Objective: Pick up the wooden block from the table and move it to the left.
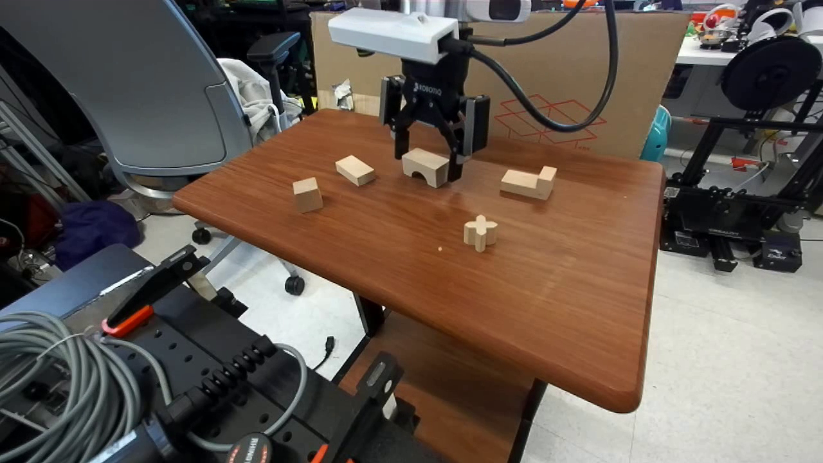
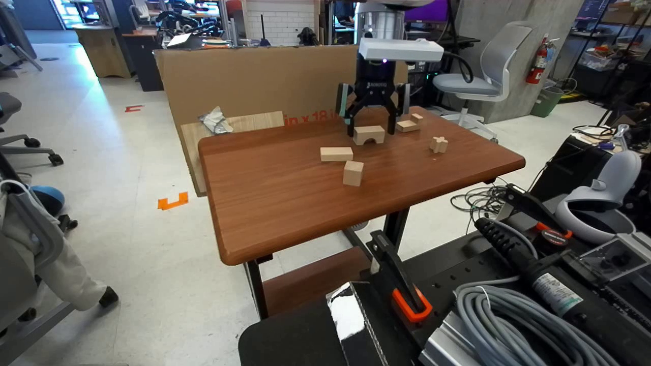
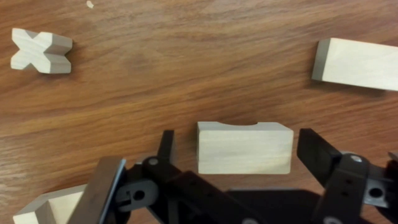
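Note:
The wooden block is pale tan with an arch notch in one face. It stands on the reddish-brown table (image 1: 566,257), arch facing down, in both exterior views (image 1: 427,161) (image 2: 370,133). In the wrist view the block (image 3: 244,152) shows its plain top face. My gripper (image 1: 428,162) is open around the block, one finger beyond each end; it also shows in an exterior view (image 2: 371,130). In the wrist view a gap shows between the block and each finger of the gripper (image 3: 238,135); the gap at the right finger is narrower. Nothing is held.
On the table are a small cube (image 1: 308,195), a flat oblong block (image 1: 355,170), a cross-shaped piece (image 1: 480,233) and an oblong block with a small piece at its end (image 1: 527,183). A cardboard sheet (image 2: 264,81) stands behind the table. A chair (image 1: 161,83) is beside it.

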Robot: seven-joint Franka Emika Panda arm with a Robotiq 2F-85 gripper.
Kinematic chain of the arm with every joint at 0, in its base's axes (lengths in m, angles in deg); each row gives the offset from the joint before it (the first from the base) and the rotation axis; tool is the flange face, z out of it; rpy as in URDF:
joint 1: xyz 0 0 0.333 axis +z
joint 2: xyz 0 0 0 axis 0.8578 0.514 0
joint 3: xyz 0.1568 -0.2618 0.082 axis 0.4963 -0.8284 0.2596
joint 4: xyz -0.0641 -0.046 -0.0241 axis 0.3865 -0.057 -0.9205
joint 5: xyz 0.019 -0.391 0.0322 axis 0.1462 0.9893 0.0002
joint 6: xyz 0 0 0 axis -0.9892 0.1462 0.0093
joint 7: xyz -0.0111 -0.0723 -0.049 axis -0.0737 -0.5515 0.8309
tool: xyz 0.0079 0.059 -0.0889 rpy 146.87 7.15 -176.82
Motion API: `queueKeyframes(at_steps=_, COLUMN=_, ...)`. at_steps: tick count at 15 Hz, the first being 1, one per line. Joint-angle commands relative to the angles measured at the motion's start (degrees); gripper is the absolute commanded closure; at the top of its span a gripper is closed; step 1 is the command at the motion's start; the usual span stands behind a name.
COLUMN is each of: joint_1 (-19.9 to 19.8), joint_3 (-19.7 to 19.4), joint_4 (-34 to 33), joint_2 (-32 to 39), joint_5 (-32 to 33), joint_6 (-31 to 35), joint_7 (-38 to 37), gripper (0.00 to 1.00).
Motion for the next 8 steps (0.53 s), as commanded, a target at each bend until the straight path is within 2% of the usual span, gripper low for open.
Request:
queueKeyframes(at_steps=1, joint_1=0.20, joint_3=-0.02, joint_4=-3.66, joint_2=2.94, joint_5=1.20, joint_6=-1.84, joint_7=0.79, gripper=0.28)
queueKeyframes(at_steps=3, joint_1=0.15, joint_3=0.12, joint_4=-2.80, joint_2=2.17, joint_5=1.33, joint_6=-1.12, joint_7=1.53, gripper=0.44)
queueKeyframes(at_steps=5, joint_1=-0.03, joint_3=0.43, joint_4=-0.91, joint_2=-0.22, joint_5=1.57, joint_6=-0.38, joint_7=3.06, gripper=0.55)
queueKeyframes(at_steps=8, joint_1=0.22, joint_3=0.64, joint_4=3.33, joint_2=-4.55, joint_5=2.38, joint_6=1.11, joint_7=5.44, gripper=0.57)
